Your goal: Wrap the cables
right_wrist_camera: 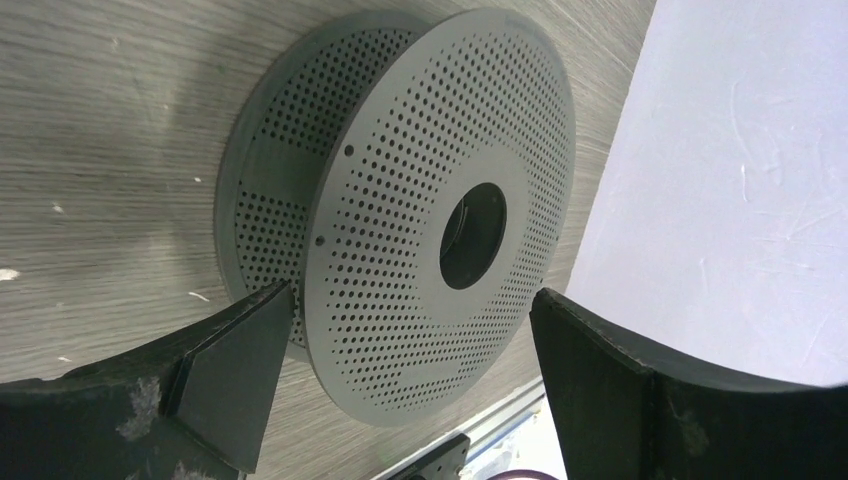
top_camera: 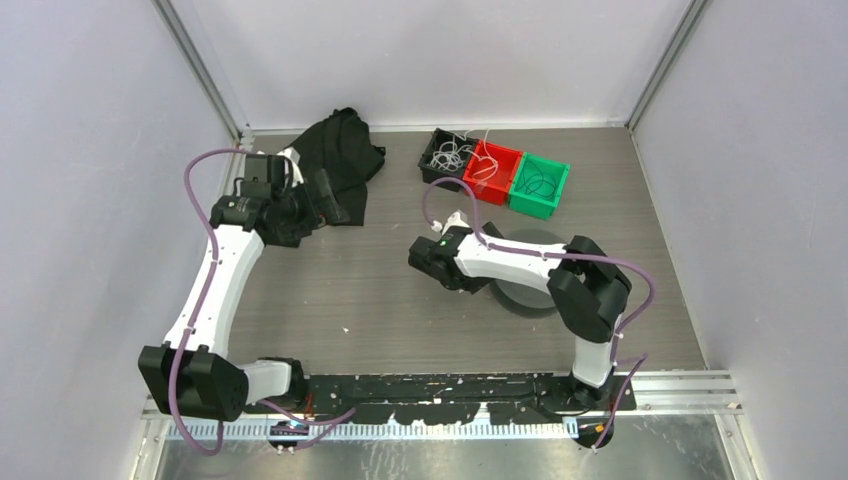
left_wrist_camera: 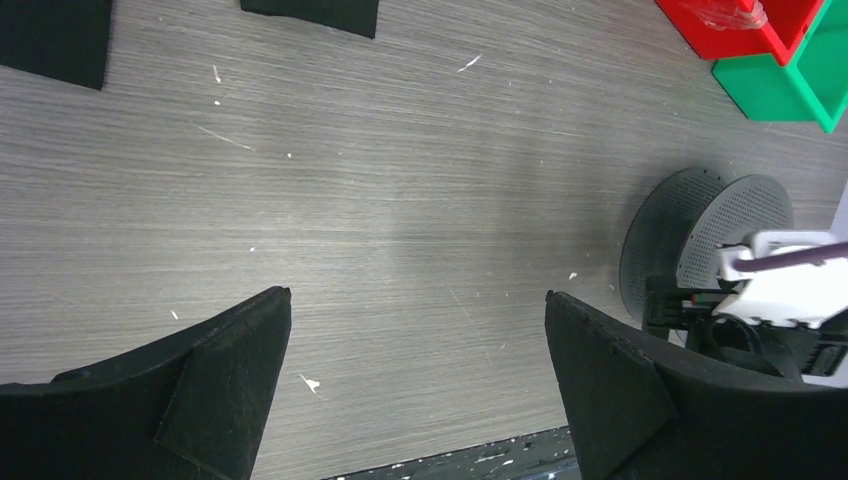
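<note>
The cables (top_camera: 455, 156), thin white wires in curly loops, lie tangled in a black bin (top_camera: 426, 162) at the far side of the tabletop (top_camera: 370, 295), with a loop or two showing in the red bin (top_camera: 486, 193) that touches it. A green bin (top_camera: 533, 206) holding thin dark wires completes the row. Nearer, a grey spool (right_wrist_camera: 420, 220) lies flat on the wood-grain surface: two round flanges pierced by fine holes, with a dark round bore through the hub. The right tool (right_wrist_camera: 412, 292) is spread wide and grasps nothing, its dark, wedge-shaped fingers (right_wrist_camera: 235, 360) flanking the spool's rim; contact cannot be told. The left tool (left_wrist_camera: 418, 296), also released and empty, hangs over bare tabletop beside a crumpled black cloth (top_camera: 345, 150), well apart from the bins.
</note>
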You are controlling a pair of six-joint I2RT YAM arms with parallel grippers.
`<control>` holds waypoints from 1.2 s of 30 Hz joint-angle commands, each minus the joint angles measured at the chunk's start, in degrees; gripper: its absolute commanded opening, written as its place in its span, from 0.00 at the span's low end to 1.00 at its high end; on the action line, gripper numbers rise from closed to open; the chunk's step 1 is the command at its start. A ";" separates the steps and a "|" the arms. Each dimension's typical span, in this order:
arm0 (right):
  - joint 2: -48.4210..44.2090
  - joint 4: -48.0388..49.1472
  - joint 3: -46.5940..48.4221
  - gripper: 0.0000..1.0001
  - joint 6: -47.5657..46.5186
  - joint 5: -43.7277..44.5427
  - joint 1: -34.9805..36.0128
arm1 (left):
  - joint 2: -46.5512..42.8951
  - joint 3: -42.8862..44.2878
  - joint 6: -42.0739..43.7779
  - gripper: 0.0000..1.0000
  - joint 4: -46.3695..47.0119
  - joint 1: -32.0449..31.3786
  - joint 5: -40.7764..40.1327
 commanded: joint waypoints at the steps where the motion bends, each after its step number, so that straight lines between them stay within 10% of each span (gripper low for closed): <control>1: 1.10 0.29 -2.43 0.92 0.95 2.28 -0.02 | -0.05 0.12 -1.01 1.00 0.59 0.42 2.43; 21: 4.82 2.22 -4.45 0.84 -0.38 3.82 -0.09 | -1.42 -3.66 -2.34 1.00 3.32 0.49 5.66; 28: 5.68 1.96 -4.26 0.58 -0.22 5.70 -0.10 | -3.31 -5.28 -2.11 1.00 3.27 0.44 5.22; 36: -2.03 -8.85 6.32 0.01 1.07 6.35 1.05 | -4.62 -6.42 -1.93 1.00 3.66 0.44 4.68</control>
